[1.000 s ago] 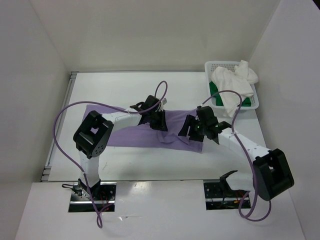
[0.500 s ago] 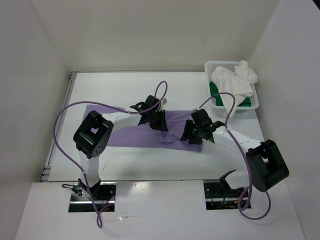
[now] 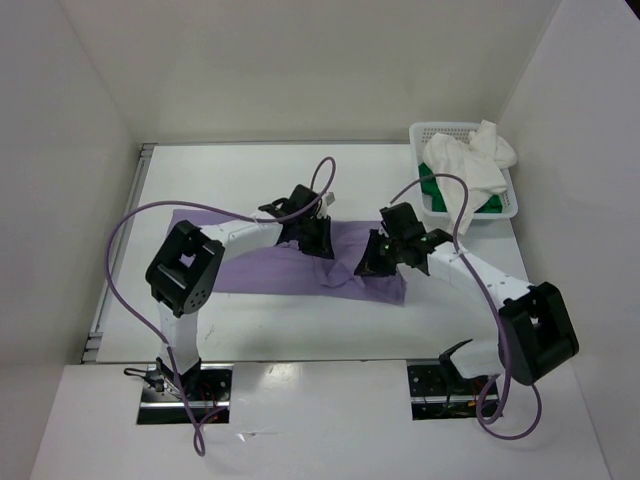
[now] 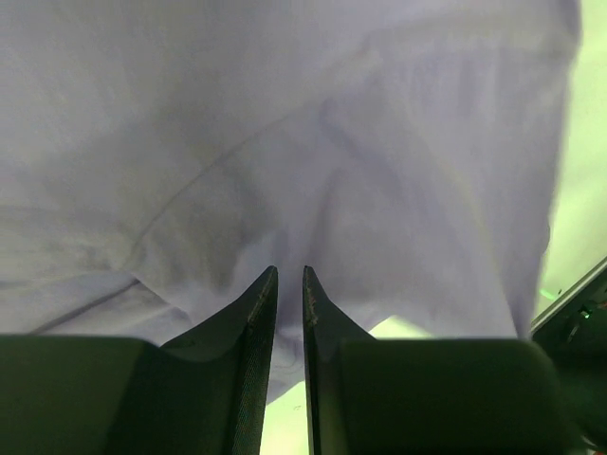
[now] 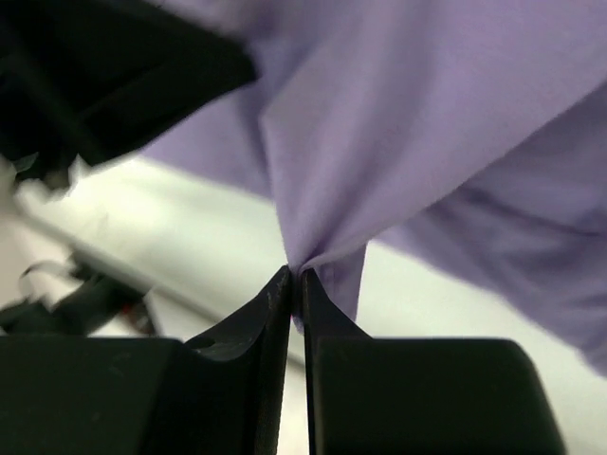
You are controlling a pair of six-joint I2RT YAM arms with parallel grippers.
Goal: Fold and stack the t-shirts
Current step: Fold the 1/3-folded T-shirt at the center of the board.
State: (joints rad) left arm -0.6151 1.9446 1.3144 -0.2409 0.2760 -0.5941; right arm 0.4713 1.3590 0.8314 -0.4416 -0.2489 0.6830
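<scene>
While the left gripper [image 3: 319, 242] pinches the lavender shirt [image 3: 258, 274] spread on the table [image 3: 300, 180], the right gripper [image 3: 369, 265] clamps a raised fold of it

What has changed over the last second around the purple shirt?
The right gripper closed from wide open onto a fold of the lavender t-shirt, its arm shifting slightly left. The left gripper kept its pinch on the same shirt; the white t-shirt and green t-shirt stayed in the basket.
</scene>
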